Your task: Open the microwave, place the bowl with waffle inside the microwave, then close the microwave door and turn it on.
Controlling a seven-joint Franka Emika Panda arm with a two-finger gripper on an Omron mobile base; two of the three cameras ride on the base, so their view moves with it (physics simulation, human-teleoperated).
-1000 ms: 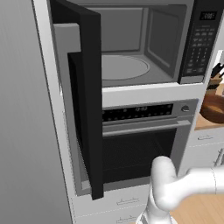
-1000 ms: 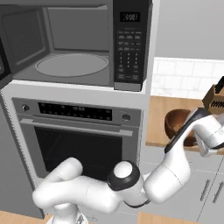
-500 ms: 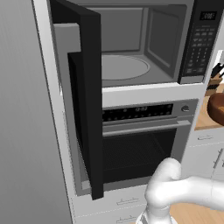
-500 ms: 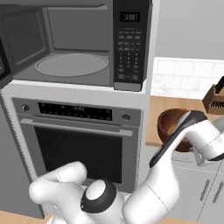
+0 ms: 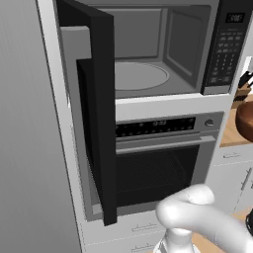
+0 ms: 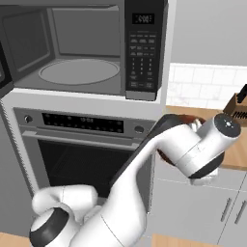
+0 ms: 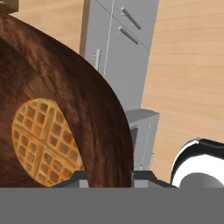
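Note:
The microwave (image 5: 148,74) stands open, its black door (image 5: 101,113) swung out to the left, and its grey cavity with the round turntable (image 6: 79,72) is bare. The bowl with waffle (image 7: 57,109) is reddish-brown, with a round golden waffle (image 7: 43,142) lying in it. My gripper (image 7: 110,179) is shut on the bowl's rim, one fingertip (image 7: 81,179) inside and the other outside. Cabinets and floor show beneath the bowl, so it hangs off the counter. In the left base view the bowl (image 5: 245,121) sits at the right edge, right of the microwave and lower than its cavity.
A silver-fronted oven (image 5: 153,168) sits under the microwave. The keypad panel (image 6: 144,50) is right of the cavity. A knife block (image 6: 239,103) stands on the wooden counter (image 6: 236,149) at the right, over grey cabinets. My arm's big white elbow (image 6: 202,144) fills the space before the counter.
My arm has folded up and its elbow has swung in front of the bowl in the right base view. The bowl has been lifted off the counter. The microwave door has not moved.

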